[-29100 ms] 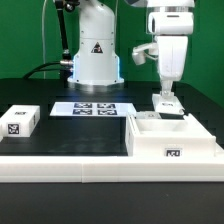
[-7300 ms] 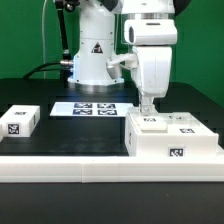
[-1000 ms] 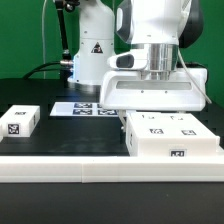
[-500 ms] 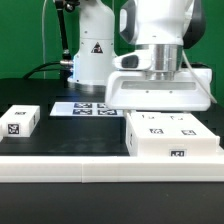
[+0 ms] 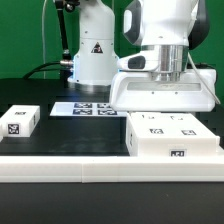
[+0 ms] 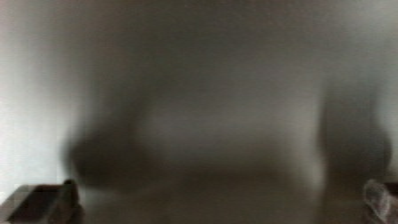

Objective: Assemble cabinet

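Shifted slightly toward the exterior view's right since half a second ago, your gripper (image 5: 163, 109) hangs broadside just over the cabinet (image 5: 172, 142), probably lining up on its tagged top panels. The jaws are parted; the wrist view is a blur. The cabinet sits on the black table (image 5: 75, 135), with a small tagged block (image 5: 20, 120) well apart and a green wall (image 5: 20, 30) behind.
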### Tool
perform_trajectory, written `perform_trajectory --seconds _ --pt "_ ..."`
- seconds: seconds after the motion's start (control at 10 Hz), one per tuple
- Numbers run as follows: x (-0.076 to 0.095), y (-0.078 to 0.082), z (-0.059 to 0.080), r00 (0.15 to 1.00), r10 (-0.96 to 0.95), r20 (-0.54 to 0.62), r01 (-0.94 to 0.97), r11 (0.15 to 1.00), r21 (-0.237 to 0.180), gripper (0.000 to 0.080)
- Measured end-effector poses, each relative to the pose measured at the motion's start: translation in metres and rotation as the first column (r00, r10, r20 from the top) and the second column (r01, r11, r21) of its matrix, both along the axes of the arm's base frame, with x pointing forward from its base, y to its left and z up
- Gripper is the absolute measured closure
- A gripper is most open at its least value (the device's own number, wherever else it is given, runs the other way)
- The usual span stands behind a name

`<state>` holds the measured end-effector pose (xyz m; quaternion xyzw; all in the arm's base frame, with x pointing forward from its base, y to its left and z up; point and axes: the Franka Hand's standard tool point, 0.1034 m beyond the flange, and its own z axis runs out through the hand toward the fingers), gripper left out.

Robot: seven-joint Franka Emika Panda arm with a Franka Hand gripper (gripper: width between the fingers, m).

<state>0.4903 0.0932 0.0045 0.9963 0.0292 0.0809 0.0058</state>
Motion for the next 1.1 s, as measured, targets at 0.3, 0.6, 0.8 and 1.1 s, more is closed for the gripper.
perform_trajectory --seconds 0.3,0.6,0.8,1.1 --pt "0.0043 -0.0044 0.0013 1.0 0.004 0.005 -0.004 1.0 -0.001 0.0002" --pt "0.0047 -0.0056 0.001 1.0 0.009 0.005 -0.009 1.0 -0.003 0.0118" --pt "0.0042 -0.0054 0.0008 1.0 0.012 0.005 -0.012 1.0 -0.004 0.0391" --pt "0.0037 -0.005 0.0005 1.0 0.018 0.005 -0.018 1.0 -0.004 0.0633"
